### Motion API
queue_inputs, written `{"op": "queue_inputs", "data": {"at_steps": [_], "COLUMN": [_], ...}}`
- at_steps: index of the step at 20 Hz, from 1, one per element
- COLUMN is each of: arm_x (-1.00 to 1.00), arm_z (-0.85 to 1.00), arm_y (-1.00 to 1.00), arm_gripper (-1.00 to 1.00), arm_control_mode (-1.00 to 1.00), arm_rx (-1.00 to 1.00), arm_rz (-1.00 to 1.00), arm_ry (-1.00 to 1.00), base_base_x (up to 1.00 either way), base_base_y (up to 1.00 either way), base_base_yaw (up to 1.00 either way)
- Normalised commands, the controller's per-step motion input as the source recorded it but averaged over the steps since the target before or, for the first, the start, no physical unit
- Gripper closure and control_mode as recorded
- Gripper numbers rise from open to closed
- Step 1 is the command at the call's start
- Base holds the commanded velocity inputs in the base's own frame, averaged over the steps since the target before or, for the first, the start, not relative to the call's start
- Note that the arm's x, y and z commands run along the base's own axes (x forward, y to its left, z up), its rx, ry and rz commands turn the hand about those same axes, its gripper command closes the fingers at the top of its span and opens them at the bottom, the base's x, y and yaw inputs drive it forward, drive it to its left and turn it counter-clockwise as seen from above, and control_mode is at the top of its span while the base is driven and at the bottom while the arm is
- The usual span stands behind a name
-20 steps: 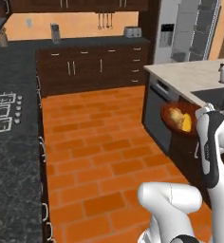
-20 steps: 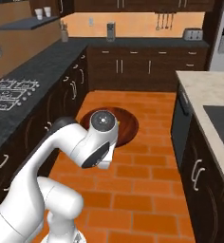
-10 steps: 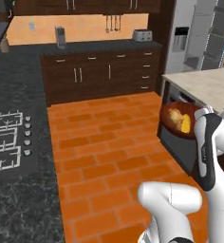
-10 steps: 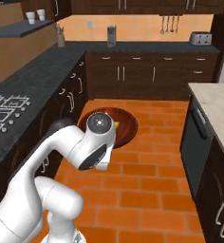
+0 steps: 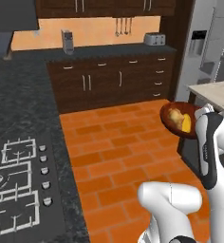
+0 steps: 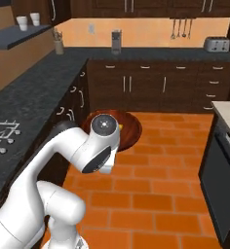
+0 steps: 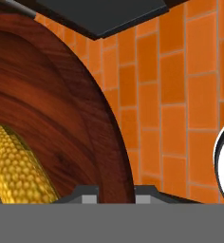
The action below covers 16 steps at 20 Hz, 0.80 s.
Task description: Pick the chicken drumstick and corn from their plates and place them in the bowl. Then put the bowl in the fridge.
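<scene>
Gripper (image 7: pixel 113 192): jaws drawn close on the rim of the bowl, tips just showing at the bottom of the hand view.
Bowl (image 5: pixel 176 130): dark reddish-brown wood, carried clear of the floor at the end of the arm, roughly level; its rim also shows past the wrist in the right base view (image 6: pixel 129 127).
Corn (image 7: pixel 19 166): 1 yellow cob, lying inside the bowl, on the near side of its well; seen as a yellow patch in the left base view (image 5: pixel 185 123).
Chicken drumstick (image 5: pixel 174 115): 1 golden-brown lump, inside the bowl, touching or just beside the corn.
Fridge (image 5: pixel 205 45): grey steel, beyond the bowl and up-right of it, black dispenser panel (image 5: pixel 198 42) facing the room; whether its door is open cannot be told.
Floor (image 5: pixel 114 152): orange tile, directly below the bowl.
Step in hand: both foods loaded; bowl in transit toward the fridge.
Next move: likely bring the bowl up to the fridge, keep it level so nothing rolls out, set it on a shelf, then release.
</scene>
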Motion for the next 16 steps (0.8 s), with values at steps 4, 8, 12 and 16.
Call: {"op": "queue_inputs", "data": {"at_steps": [4, 8, 12, 16], "arm_x": [0.0, 0.0, 0.0, 0.0], "arm_z": [0.0, 0.0, 0.0, 0.0], "arm_y": [0.0, 0.0, 0.0, 0.0], "arm_gripper": [1.0, 1.0, 1.0, 1.0], "arm_control_mode": [1.0, 1.0, 1.0, 1.0], "arm_rx": [0.0, 0.0, 0.0, 0.0], "arm_rz": [0.0, 0.0, 0.0, 0.0], "arm_ry": [0.0, 0.0, 0.0, 0.0], "base_base_x": [1.0, 1.0, 1.0, 1.0], "base_base_y": [0.65, 0.54, 0.23, 0.1], "base_base_yaw": [-0.04, -0.03, 0.0, 0.0]}}
